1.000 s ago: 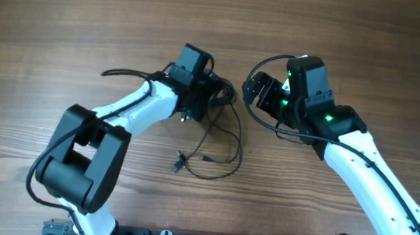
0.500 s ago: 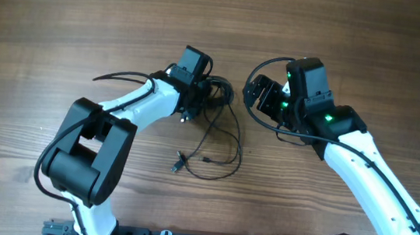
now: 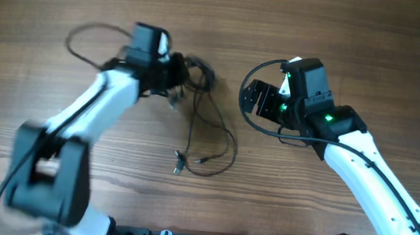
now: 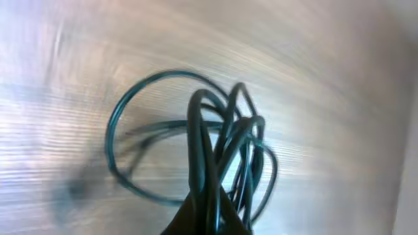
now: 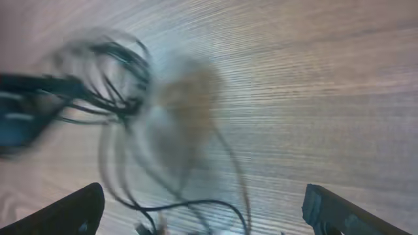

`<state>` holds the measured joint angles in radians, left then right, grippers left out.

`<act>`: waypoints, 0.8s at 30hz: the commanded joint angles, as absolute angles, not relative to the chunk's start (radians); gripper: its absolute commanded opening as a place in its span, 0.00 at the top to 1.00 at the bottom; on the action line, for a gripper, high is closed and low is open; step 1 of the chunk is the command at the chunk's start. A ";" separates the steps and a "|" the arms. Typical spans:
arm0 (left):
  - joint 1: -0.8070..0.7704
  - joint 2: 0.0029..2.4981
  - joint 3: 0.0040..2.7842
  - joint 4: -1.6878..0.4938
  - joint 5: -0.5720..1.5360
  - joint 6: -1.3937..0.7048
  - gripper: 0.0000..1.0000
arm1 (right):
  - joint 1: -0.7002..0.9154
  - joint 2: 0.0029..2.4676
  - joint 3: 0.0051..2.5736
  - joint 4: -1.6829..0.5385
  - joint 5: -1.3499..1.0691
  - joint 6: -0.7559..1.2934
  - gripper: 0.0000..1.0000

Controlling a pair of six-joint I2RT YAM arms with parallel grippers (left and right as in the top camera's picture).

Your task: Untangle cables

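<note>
Though the view is blurred, left gripper [image 3: 175,79] seemingly pinches cables [image 3: 198,71] | right gripper [image 3: 249,98] agape, empty

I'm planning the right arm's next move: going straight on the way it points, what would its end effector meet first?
Probably the cables, gripped by the left end effector: the open right end effector aims at their loose strands. Depth is unclear, so it could touch the table first.
</note>
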<state>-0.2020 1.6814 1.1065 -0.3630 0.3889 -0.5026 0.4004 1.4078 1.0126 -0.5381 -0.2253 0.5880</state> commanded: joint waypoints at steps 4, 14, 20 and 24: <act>-0.189 1.334 1.111 -0.566 0.482 0.084 0.96 | 0.401 1.397 1.022 -0.369 -0.603 0.366 0.20; -0.187 1.311 1.111 -0.588 0.601 0.093 0.96 | 0.569 1.417 1.022 -0.196 -0.332 0.288 0.41; -0.187 1.304 1.111 -0.601 0.710 0.089 0.96 | 0.579 1.486 1.022 -0.127 -0.311 0.292 0.91; -0.110 1.299 1.111 -0.559 0.706 -0.067 0.96 | 0.545 1.428 1.022 -0.243 -0.279 0.294 0.96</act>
<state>-0.1730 1.3258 1.1095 -0.5880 0.6724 0.0437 0.5743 1.4734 1.0134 -0.1692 -0.3325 0.2966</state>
